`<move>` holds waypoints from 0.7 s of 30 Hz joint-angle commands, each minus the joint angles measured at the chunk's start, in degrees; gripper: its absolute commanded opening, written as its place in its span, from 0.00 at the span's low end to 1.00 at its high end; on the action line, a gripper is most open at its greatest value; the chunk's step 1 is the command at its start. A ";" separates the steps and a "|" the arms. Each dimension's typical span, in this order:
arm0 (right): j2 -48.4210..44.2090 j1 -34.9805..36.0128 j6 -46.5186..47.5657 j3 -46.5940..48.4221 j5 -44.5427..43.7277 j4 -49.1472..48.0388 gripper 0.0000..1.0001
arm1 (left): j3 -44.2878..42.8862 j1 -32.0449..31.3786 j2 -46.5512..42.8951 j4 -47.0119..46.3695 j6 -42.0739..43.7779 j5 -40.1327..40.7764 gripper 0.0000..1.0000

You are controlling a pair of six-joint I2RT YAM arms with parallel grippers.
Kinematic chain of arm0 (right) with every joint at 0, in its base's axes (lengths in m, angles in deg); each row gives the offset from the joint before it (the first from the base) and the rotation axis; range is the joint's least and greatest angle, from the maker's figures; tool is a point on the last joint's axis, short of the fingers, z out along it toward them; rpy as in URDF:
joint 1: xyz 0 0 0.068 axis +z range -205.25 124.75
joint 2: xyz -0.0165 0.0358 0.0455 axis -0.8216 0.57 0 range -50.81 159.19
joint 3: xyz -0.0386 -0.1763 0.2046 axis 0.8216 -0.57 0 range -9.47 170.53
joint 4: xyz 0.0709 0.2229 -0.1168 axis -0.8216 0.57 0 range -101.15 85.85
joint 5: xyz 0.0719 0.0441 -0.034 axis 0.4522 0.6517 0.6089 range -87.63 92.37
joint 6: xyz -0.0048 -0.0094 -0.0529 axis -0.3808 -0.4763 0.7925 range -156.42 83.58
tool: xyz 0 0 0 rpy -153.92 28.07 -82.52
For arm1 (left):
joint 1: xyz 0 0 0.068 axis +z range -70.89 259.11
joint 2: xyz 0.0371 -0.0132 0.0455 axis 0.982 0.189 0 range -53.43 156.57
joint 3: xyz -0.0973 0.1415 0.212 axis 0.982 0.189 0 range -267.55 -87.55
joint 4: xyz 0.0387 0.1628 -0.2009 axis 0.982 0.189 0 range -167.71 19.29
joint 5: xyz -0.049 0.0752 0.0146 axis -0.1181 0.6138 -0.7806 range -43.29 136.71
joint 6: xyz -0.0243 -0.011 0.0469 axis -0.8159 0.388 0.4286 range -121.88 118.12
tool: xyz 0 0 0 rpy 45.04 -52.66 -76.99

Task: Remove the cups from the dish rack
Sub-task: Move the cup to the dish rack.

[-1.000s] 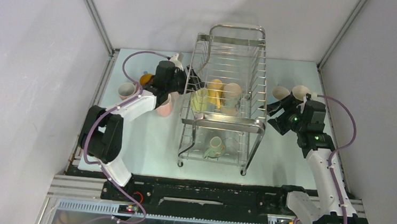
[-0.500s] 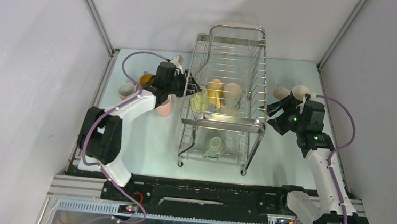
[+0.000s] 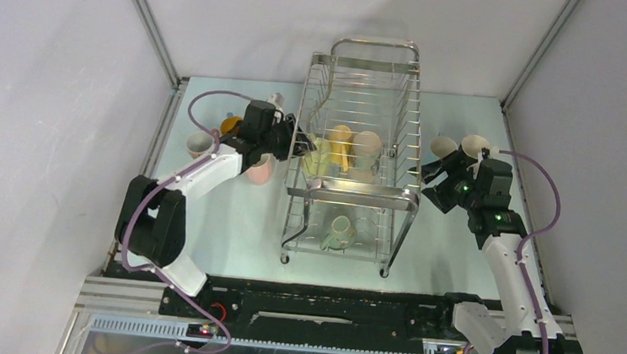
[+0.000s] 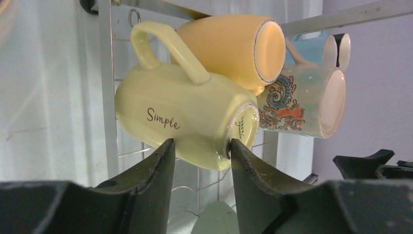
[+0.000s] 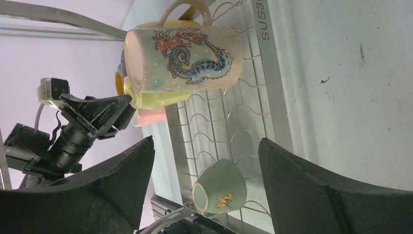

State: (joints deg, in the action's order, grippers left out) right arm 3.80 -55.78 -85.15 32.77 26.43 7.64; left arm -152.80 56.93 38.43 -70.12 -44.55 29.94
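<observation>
The chrome dish rack (image 3: 351,195) stands mid-table. On its upper tier lie a yellow-green mug marked "Simple" (image 4: 185,114), an orange-yellow mug (image 4: 229,46) and a seahorse-print mug (image 4: 297,105). A pale green cup (image 5: 219,192) sits on the lower tier. My left gripper (image 4: 199,144) reaches in at the rack's left side (image 3: 301,146), partly open, its fingertips touching the underside of the yellow-green mug near the base. My right gripper (image 5: 205,146) is wide open and empty, just right of the rack (image 3: 435,182).
Cups stand on the table left of the rack: orange (image 3: 230,124), pink (image 3: 260,171), pale (image 3: 199,143) and white (image 3: 278,98). Two cream cups (image 3: 444,145) (image 3: 473,143) stand at the right, behind my right gripper. Grey walls close in both sides.
My left gripper has moved a little toward the front and partly closed at the yellow-green mug, and its elbow has swung left. The right arm has not moved.
</observation>
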 commanded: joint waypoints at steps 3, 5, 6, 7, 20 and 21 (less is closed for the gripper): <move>0.41 1.91 0.16 -0.61 -0.67 -2.86 0.85 | 3.07 -1.16 -4.32 1.48 -7.18 -2.54 0.30; 0.54 2.18 0.04 -0.70 -0.70 -3.16 0.85 | 3.28 -1.12 -4.81 2.44 -6.57 -1.56 0.30; 0.62 2.26 0.00 -0.75 -0.75 -3.21 0.85 | 3.31 -1.15 -4.84 3.07 -6.14 -0.94 0.30; 0.67 2.38 -0.02 -0.75 -0.76 -3.23 0.85 | 3.44 -1.13 -4.84 3.79 -5.58 -0.49 0.30; 1.01 2.80 0.59 -0.84 -1.09 -2.91 0.85 | 4.55 0.24 -3.19 7.87 -1.71 5.30 0.31; 1.12 2.80 0.55 -0.84 -1.07 -3.00 0.85 | 4.67 0.57 -3.17 7.87 -1.71 5.34 0.31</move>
State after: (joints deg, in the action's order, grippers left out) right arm 4.61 -53.27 -85.28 32.14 26.23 6.18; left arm -151.03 56.41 35.48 -67.82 -49.34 31.90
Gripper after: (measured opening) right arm 0.850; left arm 0.331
